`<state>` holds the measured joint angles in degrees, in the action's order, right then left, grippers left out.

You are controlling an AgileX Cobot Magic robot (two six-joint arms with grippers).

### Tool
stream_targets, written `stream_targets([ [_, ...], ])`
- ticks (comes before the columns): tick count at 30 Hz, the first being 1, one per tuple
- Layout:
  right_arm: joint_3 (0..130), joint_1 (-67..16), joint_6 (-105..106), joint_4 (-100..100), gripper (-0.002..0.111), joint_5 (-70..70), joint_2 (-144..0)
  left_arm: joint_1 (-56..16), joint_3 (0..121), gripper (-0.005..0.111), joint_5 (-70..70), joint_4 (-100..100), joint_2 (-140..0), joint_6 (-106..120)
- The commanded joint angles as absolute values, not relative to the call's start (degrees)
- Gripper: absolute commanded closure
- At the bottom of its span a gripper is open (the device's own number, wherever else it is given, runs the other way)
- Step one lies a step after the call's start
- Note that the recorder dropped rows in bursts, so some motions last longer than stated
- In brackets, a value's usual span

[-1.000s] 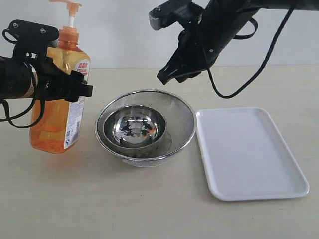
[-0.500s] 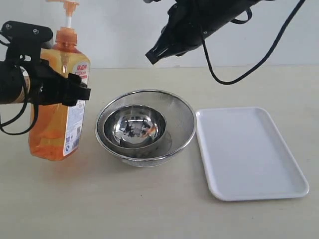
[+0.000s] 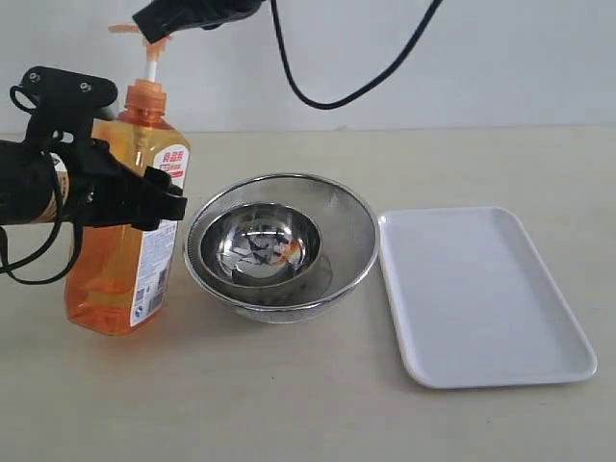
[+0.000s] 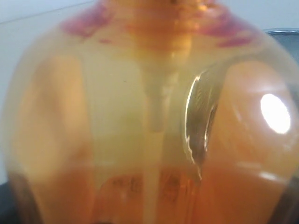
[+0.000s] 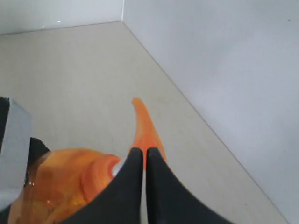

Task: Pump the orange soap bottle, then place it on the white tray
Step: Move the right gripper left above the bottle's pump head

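light: bright, even | shadows: soft | glare: spot on orange soap bottle [image 4: 275, 113] | left wrist view: blurred

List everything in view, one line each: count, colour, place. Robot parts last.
tall translucent orange soap bottle with pump: 1, orange, left of the bowls.
round steel mesh bowl: 1, silver, table centre.
smaller polished steel bowl: 1, silver, nested inside the mesh bowl.
flat rectangular white plastic tray: 1, white, right of the bowls.
beige table: 1, beige, under everything.
left gripper: 1, black, clamped around the bottle's body.
right gripper: 1, black, fingers together, at the pump head.
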<state>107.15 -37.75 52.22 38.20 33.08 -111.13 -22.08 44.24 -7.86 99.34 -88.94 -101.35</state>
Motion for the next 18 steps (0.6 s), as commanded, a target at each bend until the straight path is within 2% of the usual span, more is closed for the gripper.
stream_targets([
  [1, 114.6, -39.61, 51.36, 38.35, 0.109, 35.6, -114.91, -24.0, 44.55, 0.102, -11.26, 99.95, -87.75, -101.96],
  [6, 122.22, -41.13, 49.59, 38.34, 0.109, 37.84, -119.82, -24.0, 44.55, 0.102, -11.54, 99.95, -87.75, -101.96],
  [13, 124.79, -41.13, 48.7, 37.67, 0.109, 36.1, -123.63, -24.0, 44.55, 0.102, -11.09, 99.95, -87.75, -101.96],
  [18, 128.22, -41.13, 39.29, 26.41, 0.109, 34.94, -125.42, -24.0, 44.55, 0.102, -10.47, 99.95, -87.75, -101.96],
])
